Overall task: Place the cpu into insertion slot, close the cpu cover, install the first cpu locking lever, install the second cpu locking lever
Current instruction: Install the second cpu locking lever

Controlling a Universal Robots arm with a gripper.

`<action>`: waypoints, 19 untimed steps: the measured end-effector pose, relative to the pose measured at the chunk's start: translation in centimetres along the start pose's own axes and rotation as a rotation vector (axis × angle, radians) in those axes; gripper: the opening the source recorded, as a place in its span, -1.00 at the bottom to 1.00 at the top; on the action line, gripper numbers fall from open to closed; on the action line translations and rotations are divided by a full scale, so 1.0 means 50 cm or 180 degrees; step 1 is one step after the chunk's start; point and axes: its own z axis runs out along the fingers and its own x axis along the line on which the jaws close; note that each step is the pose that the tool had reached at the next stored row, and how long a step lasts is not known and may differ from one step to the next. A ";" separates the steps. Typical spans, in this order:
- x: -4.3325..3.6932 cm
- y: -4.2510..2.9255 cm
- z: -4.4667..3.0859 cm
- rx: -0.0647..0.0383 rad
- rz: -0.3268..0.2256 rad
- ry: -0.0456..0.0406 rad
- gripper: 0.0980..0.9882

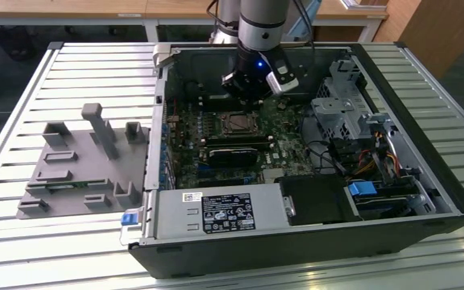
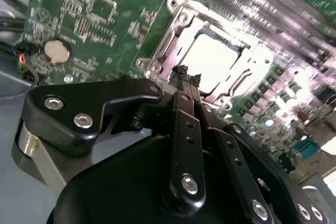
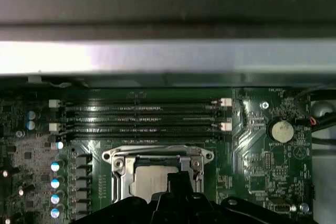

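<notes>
In the exterior view, the gripper (image 1: 252,96) hangs inside an open computer case (image 1: 425,181), just above the green motherboard (image 1: 292,148) and just behind the insertion slot (image 1: 238,123). In the second wrist view, the black fingers (image 2: 185,85) are pressed together with nothing between them, tips near the edge of the cpu cover (image 2: 181,30), which lies down around the cpu (image 2: 212,61). In the first wrist view, the cpu (image 3: 152,179) sits in the socket, memory slots (image 3: 142,119) just beyond it.
</notes>
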 end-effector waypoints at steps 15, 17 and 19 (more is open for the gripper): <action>-0.001 -0.046 -0.009 -0.0002 0.0000 0.0000 -0.96; -0.001 -0.055 -0.009 -0.0003 0.0000 0.0000 -0.96; -0.002 -0.062 -0.010 -0.0015 0.0000 0.0001 -0.96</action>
